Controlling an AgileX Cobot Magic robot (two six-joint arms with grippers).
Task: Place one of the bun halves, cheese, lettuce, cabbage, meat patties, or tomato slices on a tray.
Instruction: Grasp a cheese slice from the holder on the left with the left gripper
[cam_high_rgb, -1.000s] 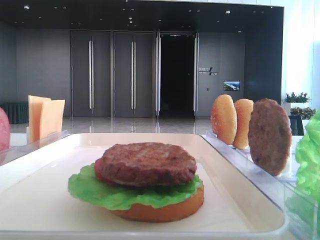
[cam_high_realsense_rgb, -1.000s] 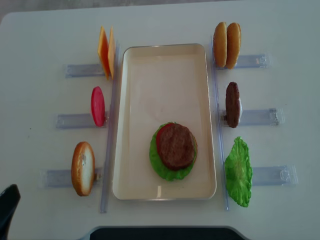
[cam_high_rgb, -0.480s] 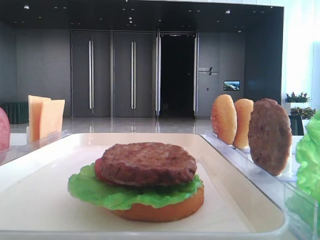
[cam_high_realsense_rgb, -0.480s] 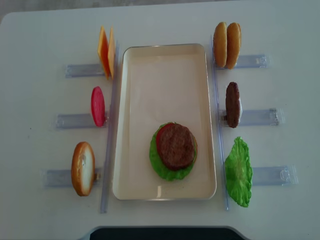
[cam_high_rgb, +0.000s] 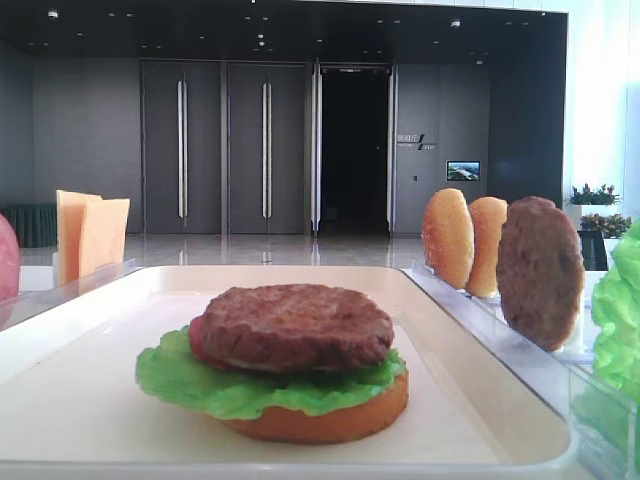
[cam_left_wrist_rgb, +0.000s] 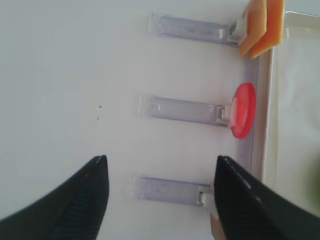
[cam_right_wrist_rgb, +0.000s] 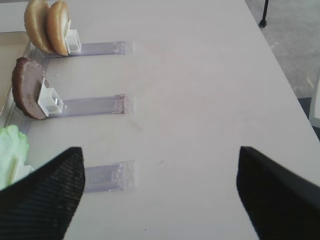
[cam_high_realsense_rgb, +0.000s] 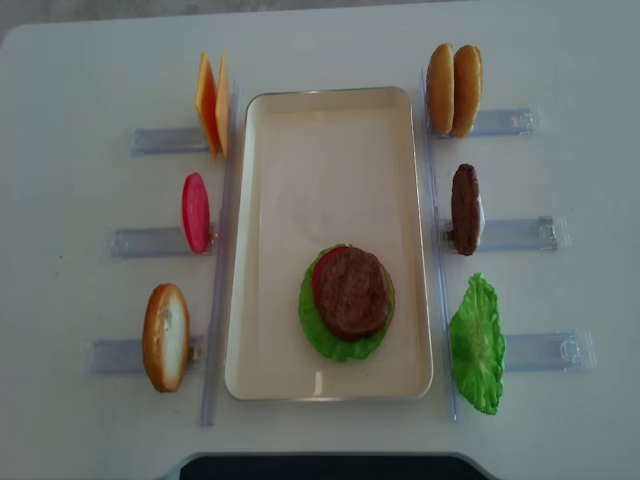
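Note:
On the cream tray (cam_high_realsense_rgb: 330, 140) lies a stack: a meat patty (cam_high_realsense_rgb: 352, 290) on a tomato slice (cam_high_realsense_rgb: 320, 268), lettuce (cam_high_realsense_rgb: 322, 338) and a bun half (cam_high_rgb: 320, 422). Upright in the left racks stand cheese (cam_high_realsense_rgb: 212, 102), a tomato slice (cam_high_realsense_rgb: 195, 212) and a bun half (cam_high_realsense_rgb: 166, 336). The right racks carry two bun halves (cam_high_realsense_rgb: 453, 90), a patty (cam_high_realsense_rgb: 465, 208) and lettuce (cam_high_realsense_rgb: 477, 343). My left gripper (cam_left_wrist_rgb: 161, 165) hangs open and empty above the table left of the racks. My right gripper (cam_right_wrist_rgb: 160, 155) is open and empty over the table right of the racks. No cabbage shows.
Clear plastic holder racks (cam_high_realsense_rgb: 150, 241) lie on the white table on both sides of the tray, with long clear strips (cam_high_realsense_rgb: 218, 300) along its edges. The table's right edge (cam_right_wrist_rgb: 280, 65) drops to the floor. Neither arm shows in the overhead view.
A dark part of the left arm at the overhead view's bottom-left corner one second ago has moved out of that view. The food has not moved.

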